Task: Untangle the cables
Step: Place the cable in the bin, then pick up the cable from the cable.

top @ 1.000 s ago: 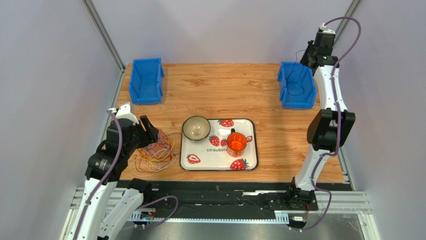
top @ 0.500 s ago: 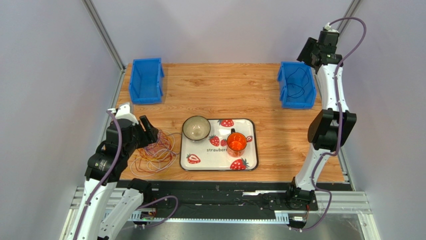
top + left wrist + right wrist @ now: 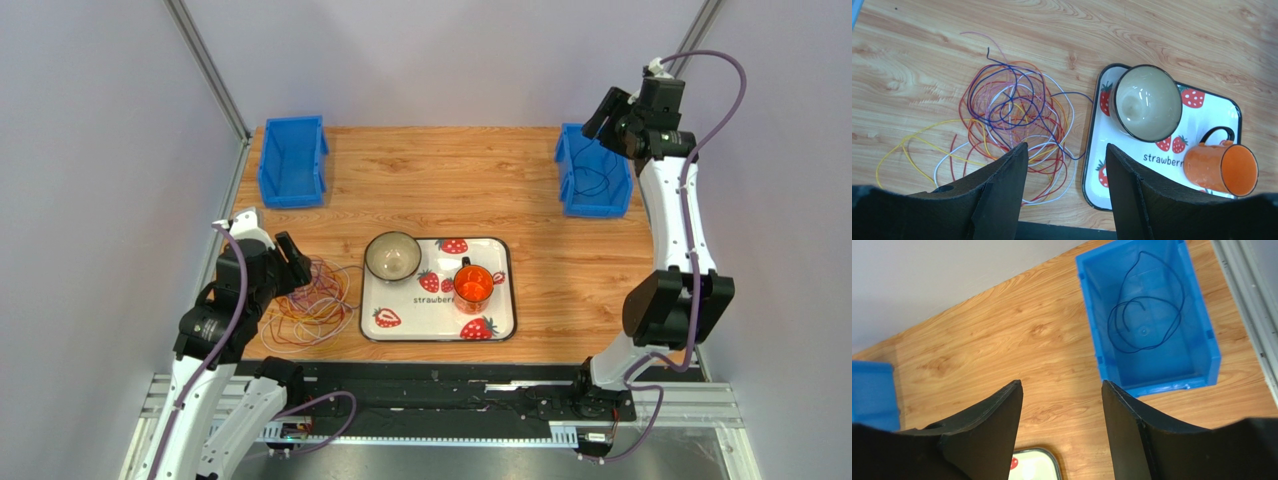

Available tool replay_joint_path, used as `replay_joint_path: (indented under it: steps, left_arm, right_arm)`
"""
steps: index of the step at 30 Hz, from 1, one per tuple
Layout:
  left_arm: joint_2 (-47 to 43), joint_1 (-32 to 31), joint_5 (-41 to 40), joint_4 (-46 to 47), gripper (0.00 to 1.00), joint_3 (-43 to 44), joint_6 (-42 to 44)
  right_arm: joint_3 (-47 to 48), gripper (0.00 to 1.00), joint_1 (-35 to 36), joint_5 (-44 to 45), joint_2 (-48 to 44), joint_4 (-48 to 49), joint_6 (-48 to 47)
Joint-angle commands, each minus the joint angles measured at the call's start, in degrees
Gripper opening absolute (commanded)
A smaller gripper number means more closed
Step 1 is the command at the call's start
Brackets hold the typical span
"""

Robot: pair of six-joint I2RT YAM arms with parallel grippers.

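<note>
The cables lie as a loose tangle of yellow, red, purple, white and dark blue loops on the wood, left of the tray. My left gripper hovers over the tangle's back-left side. In the left wrist view the left gripper is open with nothing between its fingers. One dark cable lies coiled alone inside the right blue bin. My right gripper is raised beside that bin, and in its own view the right gripper is open and holds nothing.
A strawberry-print tray carries a beige bowl and an orange mug. The tray's rim lies close to the tangle's right side. A second blue bin stands at the back left.
My right gripper has opened and let the dark cable drop into the right bin, then lifted away. The left arm shifted slightly over the tangle.
</note>
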Motion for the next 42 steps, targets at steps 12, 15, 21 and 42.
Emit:
replay_joint_path:
  steps: [12, 15, 21, 42]
  left_arm:
    - [10.9, 0.2, 1.5, 9.2, 0.58, -10.1, -7.6]
    - [11.1, 0.2, 1.4, 9.0, 0.58, -12.1, -10.3]
    - [10.3, 0.2, 1.4, 8.0, 0.57, -15.9, -16.8]
    - [-3.6, 0.2, -3.0, 12.0, 0.56, -31.0, -52.0]
  right_arm:
    - [-27.2, 0.62, 9.4, -9.9, -21.5, 6.0, 4.2]
    - [-31.1, 0.61, 13.3, -10.0, -23.2, 6.9, 4.7]
    - [-34.4, 0.61, 21.6, -8.3, -24.3, 8.1, 4.8]
    - [-39.9, 0.6, 27.5, -7.9, -25.2, 7.7, 3.4]
